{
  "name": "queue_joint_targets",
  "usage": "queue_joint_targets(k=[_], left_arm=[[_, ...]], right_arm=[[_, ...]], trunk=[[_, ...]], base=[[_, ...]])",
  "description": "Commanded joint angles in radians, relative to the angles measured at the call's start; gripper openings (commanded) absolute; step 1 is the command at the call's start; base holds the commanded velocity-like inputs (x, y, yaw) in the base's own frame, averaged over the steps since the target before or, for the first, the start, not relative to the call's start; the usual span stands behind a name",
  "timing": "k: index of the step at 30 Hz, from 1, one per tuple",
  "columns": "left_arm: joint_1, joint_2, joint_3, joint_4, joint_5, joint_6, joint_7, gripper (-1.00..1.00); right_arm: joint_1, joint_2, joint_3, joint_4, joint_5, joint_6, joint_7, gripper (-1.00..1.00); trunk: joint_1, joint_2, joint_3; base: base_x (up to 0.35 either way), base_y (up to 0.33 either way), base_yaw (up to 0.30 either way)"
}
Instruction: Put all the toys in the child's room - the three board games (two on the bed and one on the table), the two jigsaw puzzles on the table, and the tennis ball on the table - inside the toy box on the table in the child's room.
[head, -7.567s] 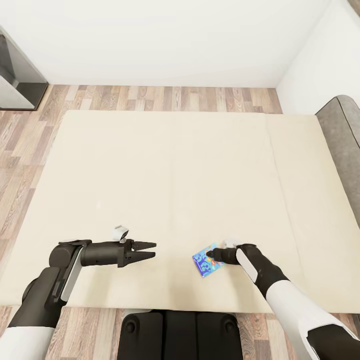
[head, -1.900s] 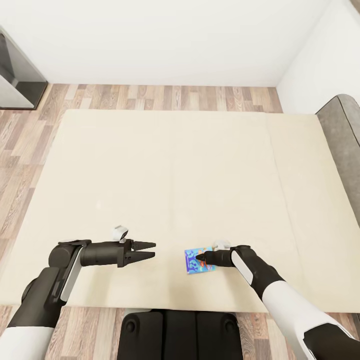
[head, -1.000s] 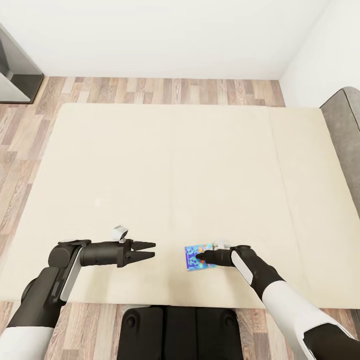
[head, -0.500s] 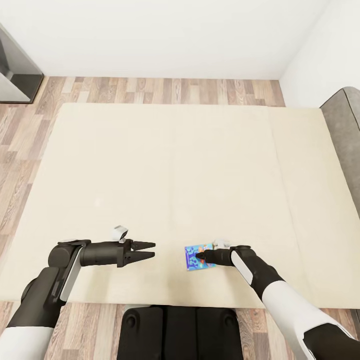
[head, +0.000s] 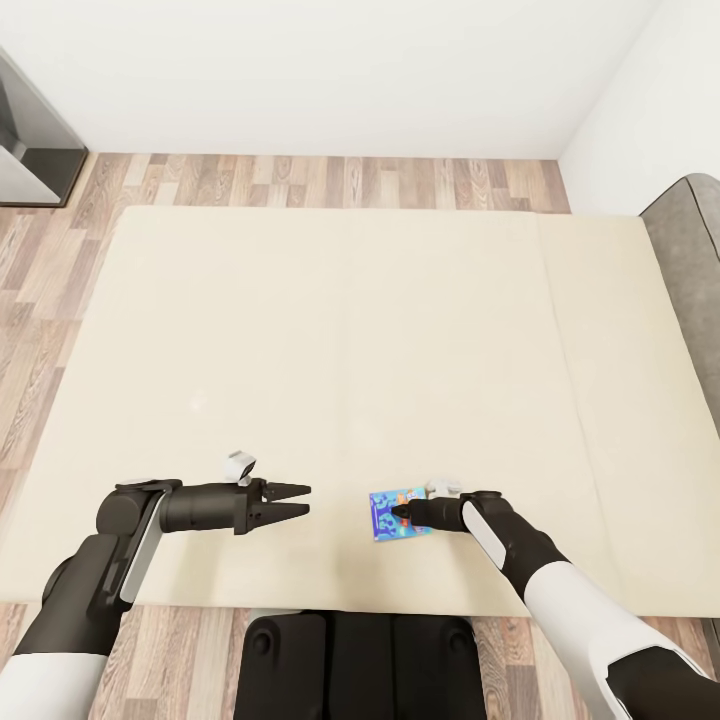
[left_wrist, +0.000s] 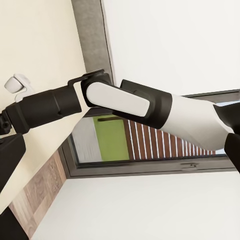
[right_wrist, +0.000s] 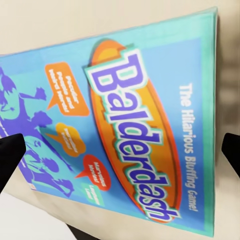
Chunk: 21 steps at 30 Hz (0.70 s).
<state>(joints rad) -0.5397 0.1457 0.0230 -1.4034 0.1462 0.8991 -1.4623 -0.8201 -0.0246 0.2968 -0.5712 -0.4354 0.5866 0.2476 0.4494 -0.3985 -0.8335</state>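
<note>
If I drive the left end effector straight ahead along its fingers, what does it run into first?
Probably the blue Balderdash board game box lying flat on the cream bed, or the right end effector poised over it. The left end effector may sit higher than the box, so depth is uncertain.

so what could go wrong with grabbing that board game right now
The board game lies flat on the bed, so the right gripper, its fingertips wide at the box's edges in the wrist view, may slide off or just push it. It also sits near the bed's front edge, so a shove could drop it onto the floor.
</note>
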Motion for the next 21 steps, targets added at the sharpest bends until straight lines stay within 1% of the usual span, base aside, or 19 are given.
queue_joint_targets(k=[1,5,6,8,13,15,17,21], left_arm=[[0.000,0.000,0.000,0.000,0.001,0.011,-0.003,1.00],[0.000,0.000,0.000,0.000,0.001,0.011,-0.003,1.00],[0.000,-0.004,0.001,0.006,0.000,0.005,0.000,1.00],[0.000,-0.006,0.001,0.010,-0.001,0.006,-0.001,1.00],[0.000,-0.006,0.001,0.010,-0.002,0.006,0.000,1.00],[0.000,-0.005,0.000,0.010,-0.003,0.006,0.000,1.00],[0.000,-0.005,0.000,0.011,-0.003,0.006,0.000,1.00],[0.000,-0.004,0.000,0.011,-0.003,0.006,0.000,1.00]], right_arm=[[-0.001,-0.001,0.004,-0.001,0.003,0.001,0.002,1.00],[-0.001,-0.001,0.005,-0.001,0.003,0.001,0.002,1.00],[0.000,0.005,0.008,-0.001,0.004,-0.001,-0.004,1.00],[0.001,0.008,0.007,-0.002,0.015,0.000,-0.006,1.00],[0.001,0.011,0.006,-0.002,0.022,0.000,-0.006,1.00],[0.002,0.016,0.006,-0.002,0.040,0.000,-0.005,1.00],[0.002,0.019,0.006,-0.002,0.067,0.001,-0.005,1.00],[0.002,0.022,0.005,-0.002,0.098,0.001,-0.006,1.00]], trunk=[[0.001,-0.001,-0.001],[0.001,-0.001,-0.001],[0.001,-0.001,-0.001],[0.001,-0.001,-0.001],[0.001,-0.001,-0.001],[0.001,-0.001,-0.001],[0.001,-0.001,-0.001],[0.001,-0.001,-0.001]], base=[[0.000,0.000,0.000],[0.000,0.000,0.000],[0.000,0.000,0.000],[0.000,0.000,0.000],[0.000,0.000,0.000],[0.000,0.000,0.000],[0.000,0.000,0.000],[0.000,0.000,0.000]])
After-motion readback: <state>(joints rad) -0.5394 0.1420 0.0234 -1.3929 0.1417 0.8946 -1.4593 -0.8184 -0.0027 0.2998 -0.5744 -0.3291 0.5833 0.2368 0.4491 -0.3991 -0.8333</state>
